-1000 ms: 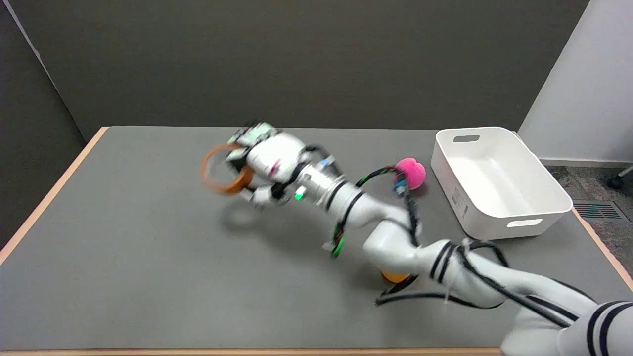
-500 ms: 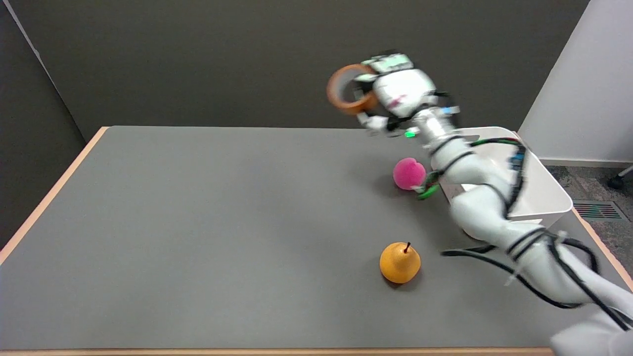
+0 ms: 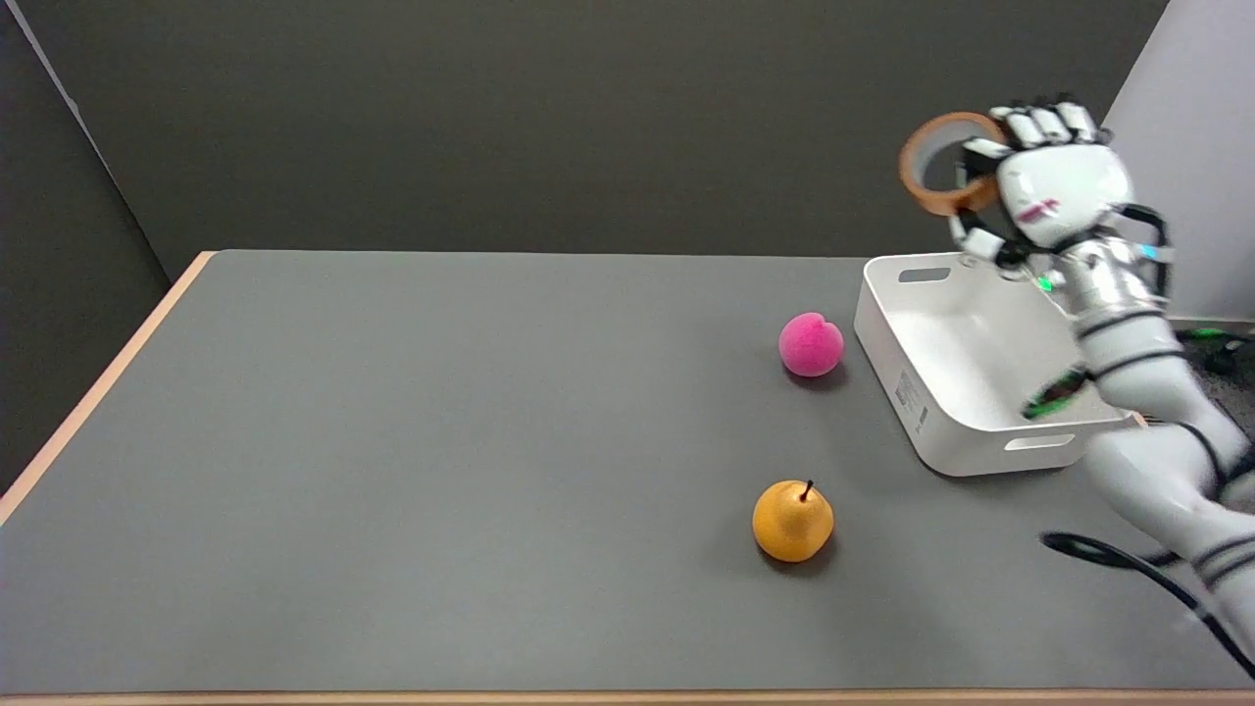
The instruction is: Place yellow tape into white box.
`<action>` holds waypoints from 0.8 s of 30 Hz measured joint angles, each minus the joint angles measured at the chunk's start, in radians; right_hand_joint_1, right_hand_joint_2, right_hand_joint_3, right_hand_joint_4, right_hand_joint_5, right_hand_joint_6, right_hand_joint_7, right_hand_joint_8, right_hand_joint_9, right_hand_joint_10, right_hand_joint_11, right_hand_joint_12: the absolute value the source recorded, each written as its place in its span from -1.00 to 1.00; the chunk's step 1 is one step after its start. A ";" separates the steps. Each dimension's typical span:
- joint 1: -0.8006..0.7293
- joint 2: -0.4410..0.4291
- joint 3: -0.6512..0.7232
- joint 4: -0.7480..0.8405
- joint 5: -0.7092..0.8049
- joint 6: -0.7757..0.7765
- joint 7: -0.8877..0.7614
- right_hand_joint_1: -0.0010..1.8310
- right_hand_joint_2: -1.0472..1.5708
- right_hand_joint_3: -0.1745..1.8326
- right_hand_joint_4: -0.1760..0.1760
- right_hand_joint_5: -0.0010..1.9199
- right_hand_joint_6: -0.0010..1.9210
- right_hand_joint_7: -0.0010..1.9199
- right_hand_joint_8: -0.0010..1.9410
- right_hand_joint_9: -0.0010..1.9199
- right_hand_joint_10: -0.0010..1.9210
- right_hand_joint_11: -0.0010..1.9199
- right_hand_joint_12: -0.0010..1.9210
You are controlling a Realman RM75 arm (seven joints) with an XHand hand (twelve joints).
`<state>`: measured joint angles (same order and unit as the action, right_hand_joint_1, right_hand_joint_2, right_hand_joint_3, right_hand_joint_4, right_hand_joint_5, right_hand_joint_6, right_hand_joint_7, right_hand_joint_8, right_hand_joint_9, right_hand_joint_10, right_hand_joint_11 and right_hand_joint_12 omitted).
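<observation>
Yellow tape (image 3: 943, 163) carried rightward, right hand (image 3: 1041, 186) gripping it

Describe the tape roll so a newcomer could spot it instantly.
Find the white box at the table's right side. Above its far end, the right hand holds the tape roll in the air: a yellow-brown hollow ring, unlike the solid pink ball and pear.

On my feed the tape (image 3: 943, 163) reads orange-brown rather than pure yellow. My right hand (image 3: 1049, 181) is white with black finger joints. The box (image 3: 980, 363) is plain white. The ball (image 3: 811, 344) is bright pink, the pear (image 3: 792, 521) yellow-orange with a dark stem. The worktop (image 3: 441, 441) is grey, edged in pale wood.
</observation>
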<state>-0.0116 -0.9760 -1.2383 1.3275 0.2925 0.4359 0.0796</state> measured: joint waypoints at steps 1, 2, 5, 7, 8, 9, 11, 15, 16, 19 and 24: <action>-0.021 0.004 0.014 0.003 0.002 0.012 0.001 -0.05 0.59 -0.32 1.00 -0.29 0.61 -0.62 -0.60 -0.82 -0.42 -1.00 0.05; -0.053 0.012 0.032 0.008 0.005 0.028 0.006 -0.05 0.59 -0.32 1.00 -0.29 0.61 -0.62 -0.60 -0.82 -0.42 -1.00 0.06; -0.111 0.028 0.060 0.017 0.011 0.060 0.025 -0.05 0.59 -0.32 1.00 -0.29 0.61 -0.62 -0.60 -0.82 -0.41 -1.00 0.06; -0.151 0.041 0.070 0.021 0.017 0.082 0.047 -0.05 0.59 -0.32 1.00 -0.29 0.61 -0.62 -0.60 -0.82 -0.41 -1.00 0.06; -0.170 0.049 0.071 0.023 0.020 0.093 0.059 -0.05 0.59 -0.32 1.00 -0.29 0.61 -0.62 -0.60 -0.82 -0.41 -1.00 0.06; -0.182 0.054 0.071 0.025 0.023 0.099 0.068 -0.05 0.59 -0.32 1.00 -0.29 0.61 -0.62 -0.59 -0.82 -0.41 -1.00 0.06; -0.211 0.067 0.069 0.026 0.038 0.113 0.090 -0.05 0.59 -0.32 1.00 -0.29 0.61 -0.62 -0.59 -0.82 -0.41 -1.00 0.05; -0.243 0.080 0.052 0.018 0.081 0.122 0.118 -0.05 0.59 -0.31 1.00 -0.28 0.61 -0.62 -0.59 -0.82 -0.42 -1.00 0.04; -0.246 0.081 0.049 0.014 0.091 0.122 0.121 -0.05 0.59 -0.31 1.00 -0.28 0.61 -0.62 -0.59 -0.82 -0.42 -1.00 0.04; -0.255 0.080 0.032 -0.014 0.137 0.122 0.129 -0.05 0.59 -0.31 1.00 -0.28 0.61 -0.62 -0.59 -0.82 -0.42 -1.00 0.03; -0.255 0.065 0.007 -0.061 0.213 0.113 0.097 -0.14 0.46 -0.12 1.00 -0.42 0.32 -0.70 -0.65 -0.86 -0.44 -1.00 -0.01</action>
<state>-0.2668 -0.9110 -1.2316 1.2660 0.5054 0.5485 0.1763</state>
